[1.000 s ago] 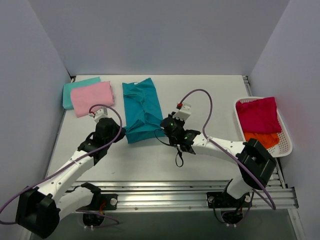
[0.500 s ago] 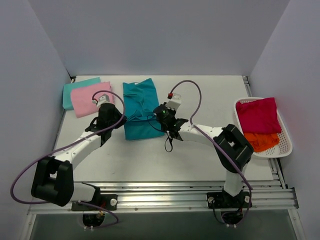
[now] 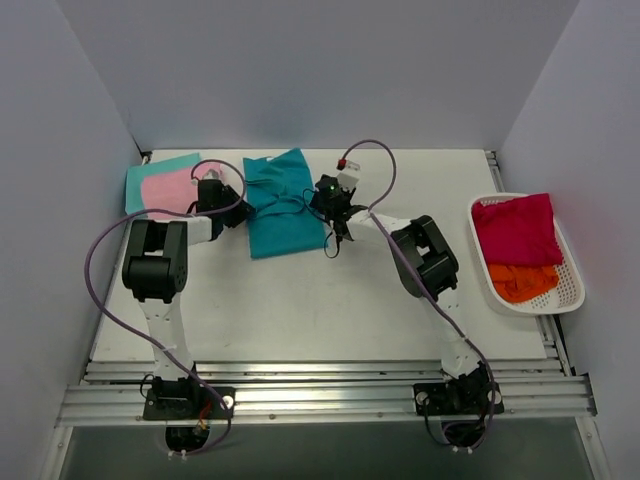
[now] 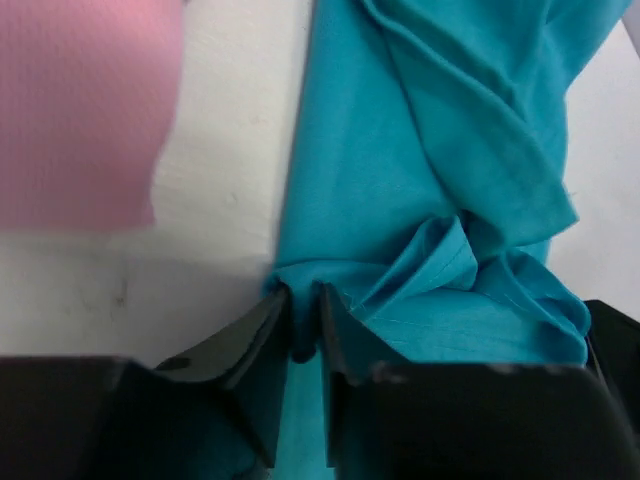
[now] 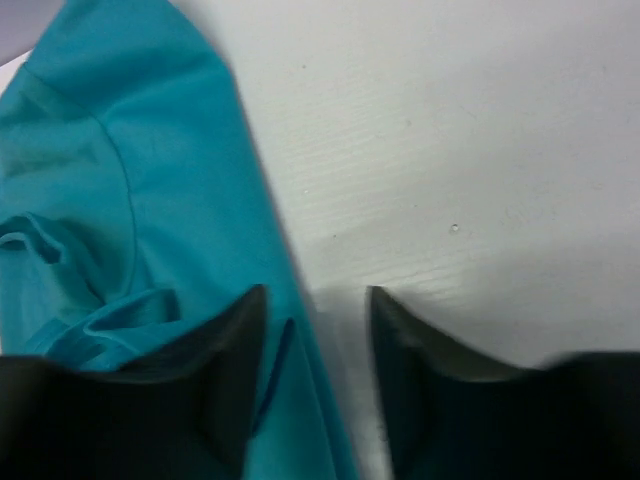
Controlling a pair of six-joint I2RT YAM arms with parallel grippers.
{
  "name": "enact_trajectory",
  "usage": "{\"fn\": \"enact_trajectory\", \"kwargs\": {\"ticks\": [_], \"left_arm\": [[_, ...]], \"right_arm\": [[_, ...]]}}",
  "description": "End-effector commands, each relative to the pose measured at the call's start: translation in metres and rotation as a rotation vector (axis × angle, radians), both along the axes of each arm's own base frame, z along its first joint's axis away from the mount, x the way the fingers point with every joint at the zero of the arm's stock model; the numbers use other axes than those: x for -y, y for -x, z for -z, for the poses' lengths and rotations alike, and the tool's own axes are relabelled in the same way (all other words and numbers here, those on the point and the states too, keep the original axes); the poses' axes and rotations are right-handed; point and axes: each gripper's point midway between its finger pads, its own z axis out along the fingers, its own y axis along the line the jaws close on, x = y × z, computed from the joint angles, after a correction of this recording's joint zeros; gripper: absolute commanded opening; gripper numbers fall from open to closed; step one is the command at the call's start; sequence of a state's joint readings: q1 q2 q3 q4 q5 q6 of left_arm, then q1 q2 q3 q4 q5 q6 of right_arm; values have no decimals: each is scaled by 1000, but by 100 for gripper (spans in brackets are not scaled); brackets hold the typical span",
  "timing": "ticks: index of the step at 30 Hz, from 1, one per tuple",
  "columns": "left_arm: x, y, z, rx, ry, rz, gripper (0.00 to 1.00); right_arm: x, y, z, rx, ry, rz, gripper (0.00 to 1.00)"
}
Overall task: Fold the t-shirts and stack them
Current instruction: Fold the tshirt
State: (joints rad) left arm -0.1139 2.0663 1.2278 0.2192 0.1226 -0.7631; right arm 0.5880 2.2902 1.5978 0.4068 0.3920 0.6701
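Counting the cloth gives five t-shirts, one of each colour. The teal t-shirt [image 3: 283,205] lies rumpled and partly folded at the far middle of the table [image 3: 350,300], between the two grippers. At the far left corner the pink t-shirt [image 3: 170,188] lies folded on top of the pale aqua t-shirt [image 3: 150,168], which shows along the pink one's far and left sides. At the right, one white lattice basket [image 3: 530,308] holds the other two: the crimson t-shirt [image 3: 517,228] at the far end and the orange t-shirt [image 3: 522,282] at the near end, partly under the crimson.

Two arms reach in. The left gripper [image 3: 238,200] sits at the teal t-shirt's left edge, just beside the pink one. Its wrist view shows the fingers [image 4: 262,335] pinched almost together, with a bunched fold of teal cloth caught between them. The right gripper [image 3: 330,212] sits at the shirt's right edge. Its wrist view shows the fingers [image 5: 232,345] standing apart and holding nothing — one over the cloth, the other over bare table, with the shirt's edge running between them.

Markings are few: one green light [image 3: 322,186] glows on the right wrist, and one small red tab [image 3: 343,163] sits where the cable meets it. Any lettering is too small to read.
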Motion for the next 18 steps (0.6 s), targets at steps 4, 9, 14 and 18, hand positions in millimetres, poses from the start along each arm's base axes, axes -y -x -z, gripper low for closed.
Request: {"fn": "enact_trajectory", "kwargs": {"ticks": [4,9,14,18], "left_arm": [[-1,-40,-21,135,68,56,94],[-9,-42,-41,178,69,38,94],[-28,-30,-93,266,46,6,94],[-38,-8,-118,292,19,-33,94]], "right_arm": [[4,-31,-21,76,-70,-60,84],[18,-26,-44,129,-75,-47,90],[31,-5,-72,163,-110,-34,90],[37,30,-61,137,-165,-42,89]]}}
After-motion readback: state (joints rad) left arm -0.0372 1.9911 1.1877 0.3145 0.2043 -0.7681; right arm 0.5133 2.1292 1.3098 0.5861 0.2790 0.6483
